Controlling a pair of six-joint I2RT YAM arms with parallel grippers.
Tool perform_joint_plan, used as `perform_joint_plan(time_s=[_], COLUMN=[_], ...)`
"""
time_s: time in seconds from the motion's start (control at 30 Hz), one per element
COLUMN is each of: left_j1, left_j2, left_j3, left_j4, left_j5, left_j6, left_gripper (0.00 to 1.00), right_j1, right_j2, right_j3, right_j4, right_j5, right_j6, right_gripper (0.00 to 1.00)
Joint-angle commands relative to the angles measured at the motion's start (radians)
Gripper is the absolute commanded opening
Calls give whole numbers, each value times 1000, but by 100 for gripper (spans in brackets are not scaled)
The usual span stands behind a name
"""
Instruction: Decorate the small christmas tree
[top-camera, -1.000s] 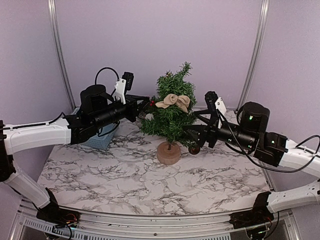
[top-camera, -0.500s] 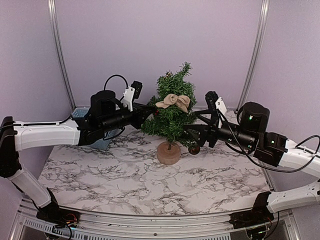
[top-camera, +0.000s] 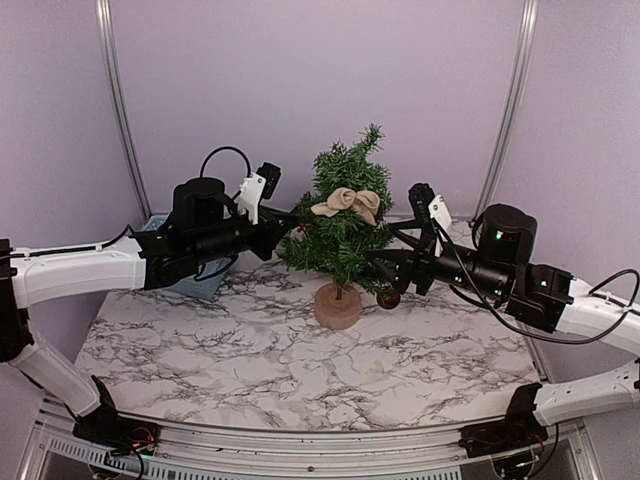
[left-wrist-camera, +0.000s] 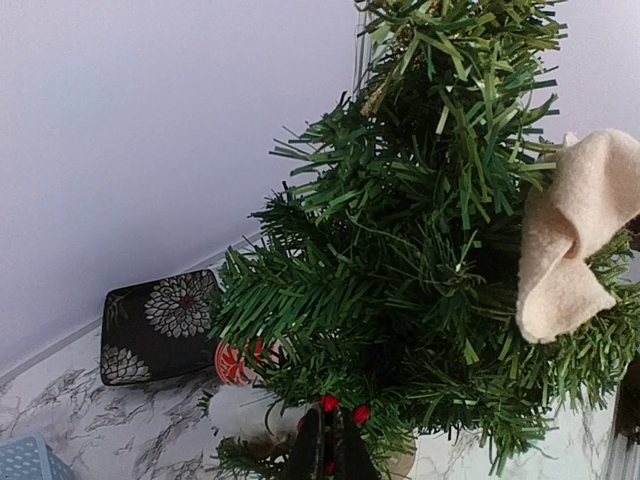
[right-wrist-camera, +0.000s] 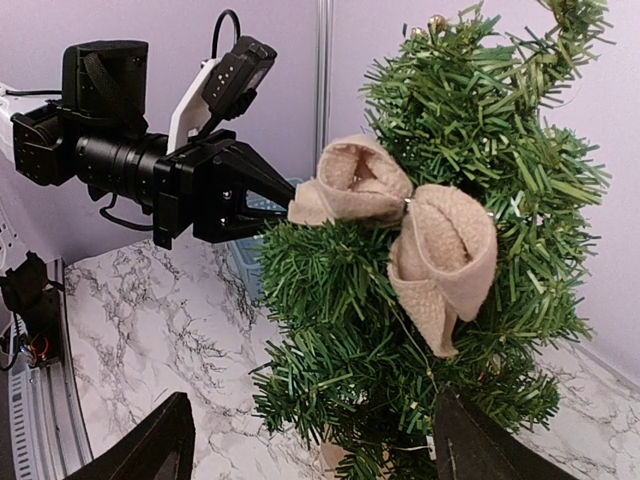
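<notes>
A: Near edge first. White, grey-veined marble-look tabletop (top-camera: 300, 370). Where's the tree?

B: Mid-table, towards the back. The small christmas tree (top-camera: 345, 225) is a dark green bristly fir, upright on its round tan stump base (top-camera: 338, 306). One arm on either side of it.

A: And the right gripper (right-wrist-camera: 310, 455)?

B: Jaws spread wide, one finger on each side of the lower branches, gripping nothing I can see. My reading is that it brackets the tree so it won't tip or swivel when pushed from the other side. A small dark brown ball ornament (top-camera: 388, 298) hangs just below its fingers.

A: The left gripper (left-wrist-camera: 325, 445)?

B: Pinched tight, nosed into the lower branches on the tree's left. A red-berried sprig (left-wrist-camera: 343, 407) sits right at the tips. It looks clamped there, though the stem is hidden. Likely being worked into the needles.

A: Anything already on the tree?

B: Beige fabric bow (right-wrist-camera: 400, 225) on the front, upper half. Red-and-white patterned ball (left-wrist-camera: 235, 362) low on the far-left side. Can't tell whether it hangs or lies behind.

A: Beyond the tree?

B: Pale blue plastic basket (top-camera: 205, 282) behind the left arm, probably the ornament supply. Black box with white flower print (left-wrist-camera: 160, 325) on the table near the lilac back wall (top-camera: 300, 80).
</notes>
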Motion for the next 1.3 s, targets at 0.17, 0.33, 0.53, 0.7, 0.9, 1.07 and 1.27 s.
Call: perform_joint_plan(time_s=[0.17, 0.33, 0.53, 0.7, 0.9, 1.07, 1.27], left_j1=[-45, -48, -48, -48, -49, -49, -51], left_j2=[-18, 19, 70, 97, 116, 127, 124], left_j3=[88, 114, 153, 169, 171, 173, 180], left_j4=[-151, -148, -160, -176, -191, -199, -203], left_j5=[-57, -58, -96, -91, -71, -58, -51], left_j6=[102, 109, 143, 151, 151, 154, 153], left_gripper=[0, 0, 0, 0, 0, 0, 4], right_j1=[-8, -8, -8, -8, -8, -8, -8], right_j2=[13, 12, 8, 8, 7, 7, 6], right_j3=[0, 0, -4, -5, -9, -8, -7], right_j4=[24, 19, 20, 19, 21, 20, 20], right_j5=[-7, -4, -1, 4, 6, 6, 6], right_j6=[12, 12, 11, 10, 8, 10, 11], right_gripper=[80, 80, 80, 80, 80, 80, 80])
